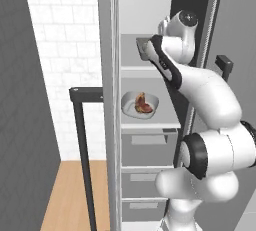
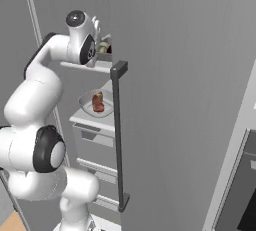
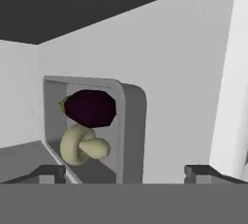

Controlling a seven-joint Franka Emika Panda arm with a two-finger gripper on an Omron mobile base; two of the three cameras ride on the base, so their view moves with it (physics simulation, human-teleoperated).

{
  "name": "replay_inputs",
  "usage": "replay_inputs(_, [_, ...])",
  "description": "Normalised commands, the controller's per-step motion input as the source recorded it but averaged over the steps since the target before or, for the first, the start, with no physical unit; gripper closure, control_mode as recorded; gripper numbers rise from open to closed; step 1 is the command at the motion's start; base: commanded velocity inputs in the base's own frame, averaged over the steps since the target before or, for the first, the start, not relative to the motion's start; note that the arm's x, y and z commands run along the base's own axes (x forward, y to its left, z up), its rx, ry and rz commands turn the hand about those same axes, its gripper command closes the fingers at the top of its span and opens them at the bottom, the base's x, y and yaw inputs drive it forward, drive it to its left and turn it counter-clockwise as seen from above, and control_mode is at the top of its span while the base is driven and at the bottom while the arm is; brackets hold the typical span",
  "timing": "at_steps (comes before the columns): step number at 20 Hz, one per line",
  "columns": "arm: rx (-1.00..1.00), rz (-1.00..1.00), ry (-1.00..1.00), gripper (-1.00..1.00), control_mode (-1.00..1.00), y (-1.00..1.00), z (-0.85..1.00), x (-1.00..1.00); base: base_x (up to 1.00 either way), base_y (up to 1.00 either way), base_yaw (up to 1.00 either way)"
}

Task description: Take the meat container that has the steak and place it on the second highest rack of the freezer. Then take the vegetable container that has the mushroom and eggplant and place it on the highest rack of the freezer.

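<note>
1. Looking from the left base view, I see the meat container (image 1: 140,105) with the steak (image 1: 143,103) resting on the second highest rack of the freezer (image 1: 108,100); that step looks done.
2. From the right base view, my arm reaches to the highest rack (image 2: 95,65).
3. In the hand view, my fingers (image 3: 128,172) stand spread wide, pinching nothing; the vegetable container (image 3: 127,131), holding mushroom (image 3: 80,145) and eggplant (image 3: 90,108), sits ahead on that rack. Only withdrawing seems left.
</note>
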Motion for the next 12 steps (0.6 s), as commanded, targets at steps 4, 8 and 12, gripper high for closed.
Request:
replay_inputs(4, [-0.01,0.00,-0.04,-1.00,-1.00,0.00,0.42,-1.00,0.00,0.00,0.00])
replay_inputs(8, [-0.04,0.01,0.00,-1.00,-1.00,0.00,0.42,-1.00,0.00,0.00,0.00])
replay_inputs(12, [-0.03,0.00,-0.01,-1.00,-1.00,0.00,0.33,-1.00,0.00,0.00,0.00])
